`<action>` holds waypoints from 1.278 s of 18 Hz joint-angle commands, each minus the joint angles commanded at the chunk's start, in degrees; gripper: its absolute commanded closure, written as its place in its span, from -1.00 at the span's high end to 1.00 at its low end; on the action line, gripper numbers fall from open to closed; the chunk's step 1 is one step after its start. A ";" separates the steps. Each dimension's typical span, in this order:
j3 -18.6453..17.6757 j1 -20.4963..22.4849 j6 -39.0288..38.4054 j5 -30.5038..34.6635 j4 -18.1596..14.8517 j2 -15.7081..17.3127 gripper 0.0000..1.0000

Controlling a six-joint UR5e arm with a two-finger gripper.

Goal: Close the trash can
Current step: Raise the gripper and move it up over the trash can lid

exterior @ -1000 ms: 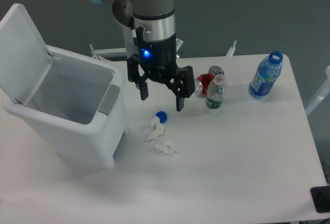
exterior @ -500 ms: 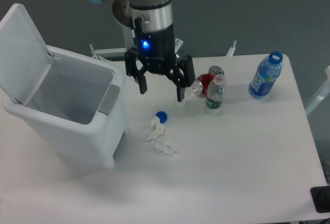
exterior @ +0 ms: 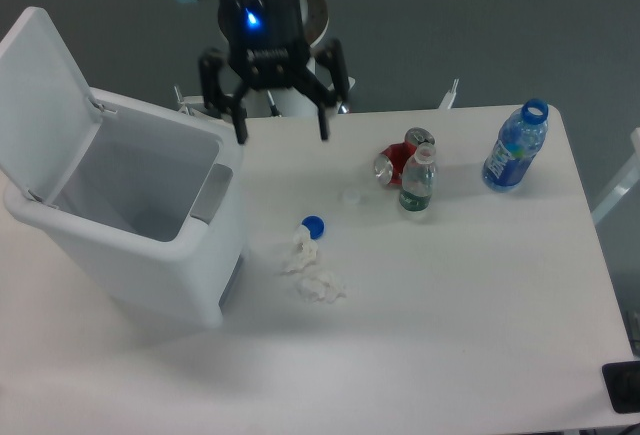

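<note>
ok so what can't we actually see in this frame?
- Trash can: the inner floor is mostly hidden by its own front wall.
- Arm above the pincer: cut off by the top edge.
- Crumpled tissue: too small to tell piece count.
- Dark object: cropped at the right edge.

One trash can [exterior: 140, 225]; one gripper [exterior: 282, 133]; two bottles [exterior: 516, 147] [exterior: 417, 181]; one red can [exterior: 400, 159]; one blue cap [exterior: 313, 225]; two tissue wads [exterior: 320, 286] [exterior: 298, 252].

Even, fairly bright overhead light washes my white table [exterior: 450, 295] almost flat, with only soft, faint shadows under things. My gripper [exterior: 278, 135] looks slightly smeared, a blue lamp glowing above it; the rest is a bit grainy.
</note>
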 joint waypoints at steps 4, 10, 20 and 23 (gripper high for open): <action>0.00 -1.84 -1.41 -1.40 -0.18 2.29 1.00; -0.09 -2.55 -5.20 -8.52 0.26 5.98 1.00; 0.26 -2.99 -5.29 -19.15 0.61 6.87 0.59; 0.26 -3.86 -4.94 -20.92 0.69 6.69 0.32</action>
